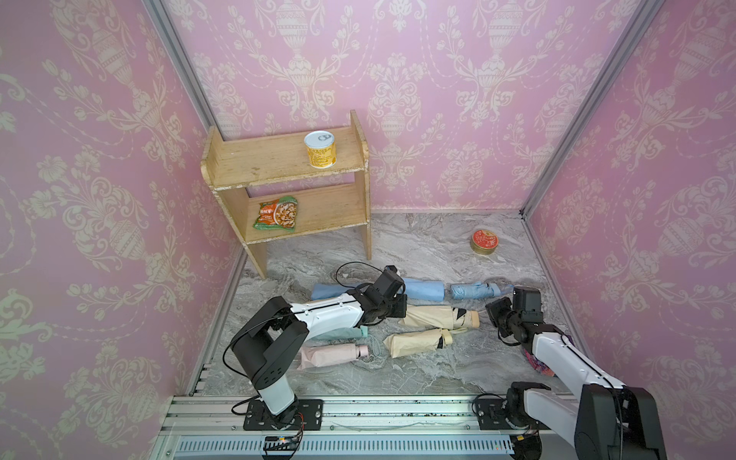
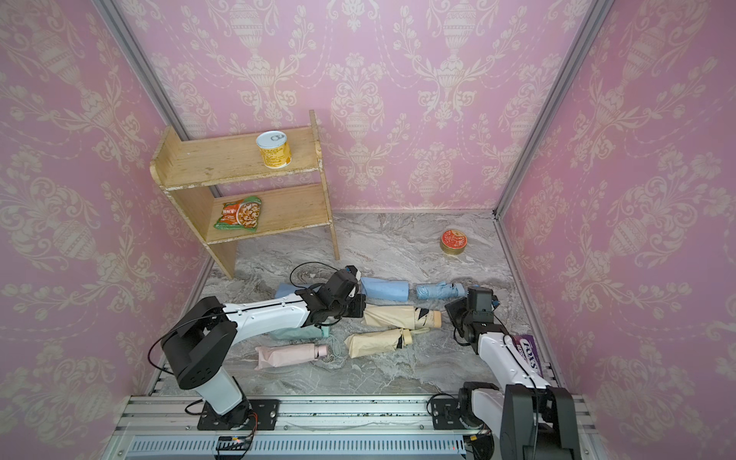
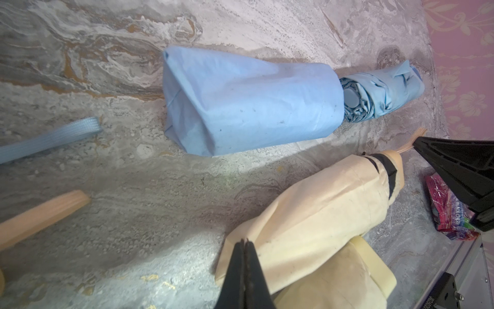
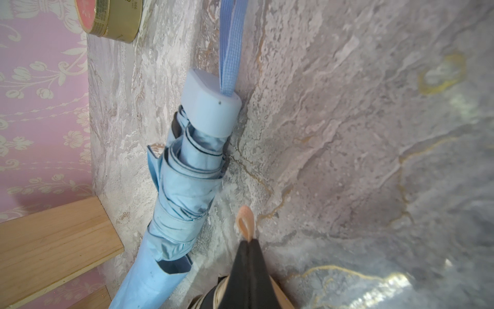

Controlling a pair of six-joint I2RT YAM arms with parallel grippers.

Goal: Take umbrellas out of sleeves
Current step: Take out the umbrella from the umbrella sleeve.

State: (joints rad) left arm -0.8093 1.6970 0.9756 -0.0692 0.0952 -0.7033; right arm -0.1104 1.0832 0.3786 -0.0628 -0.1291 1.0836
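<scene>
Pink damask wallpaper closes in a grey marbled table. At the back stands a wooden shelf with a yellow can on its upper board and a snack packet on the lower one. A red tin sits well apart from it. The step in hand looks like the pull on one beige umbrella. The right gripper is clenched on the peach strap of its handle. The left gripper is pinched tight on the closed end of the beige sleeve, so each arm has one end. Only the handle and a black band show at the sleeve's mouth; the rest is inside. The next move, as I judge it, calls for the arms to draw apart along the sleeve's length, with the sleeve kept pinned so it does not ride along (a thin strap could slip). Of the other sleeves, the second beige sleeve and the pink sleeve each show a handle at the mouth, so both look full. The mint sleeve is mostly hidden under the left arm. The blue umbrella lies just past the mouth of the blue sleeve and seems to be out of it.
</scene>
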